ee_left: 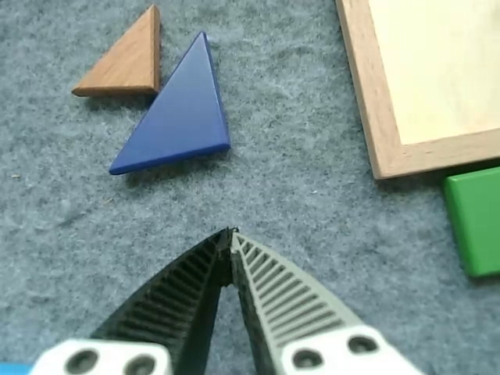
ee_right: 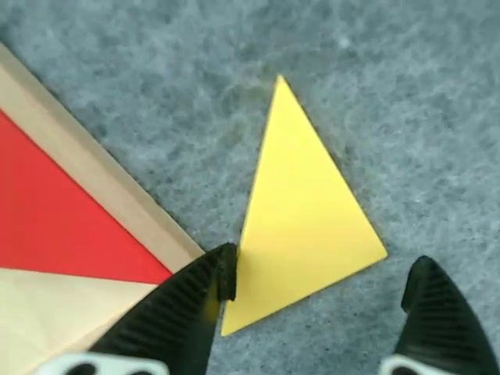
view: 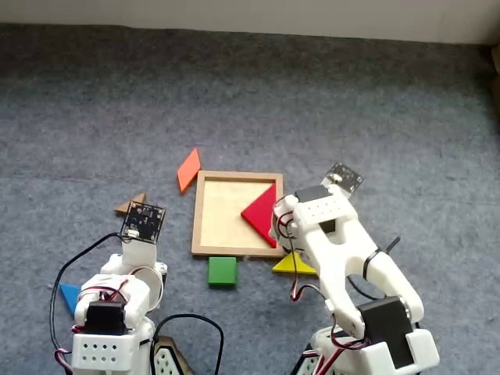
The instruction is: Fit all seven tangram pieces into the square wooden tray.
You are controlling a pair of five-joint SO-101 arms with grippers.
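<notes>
The square wooden tray (view: pixel 205 215) lies mid-table with a red triangle (view: pixel 262 212) against its right side. My right gripper (ee_right: pixel 324 277) is open and straddles a corner of the yellow triangle (ee_right: pixel 305 211), which lies on the carpet just outside the tray rim (ee_right: pixel 101 183). My left gripper (ee_left: pixel 228 236) is shut and empty above the carpet, pointing at a dark blue triangle (ee_left: pixel 176 117). A brown triangle (ee_left: pixel 125 62) lies just beyond that one. A green square (view: pixel 222 270) sits below the tray and an orange parallelogram (view: pixel 188 169) at its upper left corner.
A light blue piece (view: pixel 70 295) lies on the carpet at the far left, beside the left arm's base. Grey carpet covers the whole table. Open carpet stretches above and to the right of the tray.
</notes>
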